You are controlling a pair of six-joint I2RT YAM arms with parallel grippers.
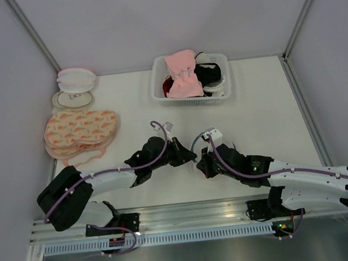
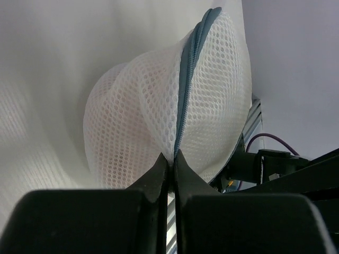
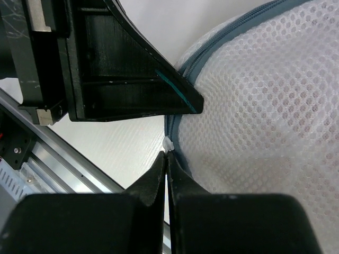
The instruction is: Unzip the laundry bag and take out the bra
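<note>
The laundry bag [image 2: 132,121], a white mesh dome, fills the left wrist view, its grey-blue zipper [image 2: 186,79] running up the middle. My left gripper [image 2: 172,157] is shut on the zipper rim at the bag's near edge. In the right wrist view the laundry bag [image 3: 265,106] sits on the right, and my right gripper [image 3: 167,154] is shut on a small white zipper pull [image 3: 168,144] at the zipper's [image 3: 174,129] end. The left gripper's finger [image 3: 132,79] lies just above it. The bra is hidden inside; only a faint beige tint shows through the mesh. From above, both grippers [image 1: 186,154] [image 1: 201,163] meet mid-table and cover the bag.
A white basket [image 1: 220,97] at the back holds a pink garment [image 1: 183,73] and a black one [image 1: 208,72]. Flat pink-orange patterned bags [image 1: 80,131] and stacked white-and-pink discs [image 1: 74,85] lie at the left. Walls enclose the table; a metal rail [image 1: 189,213] runs along the near edge.
</note>
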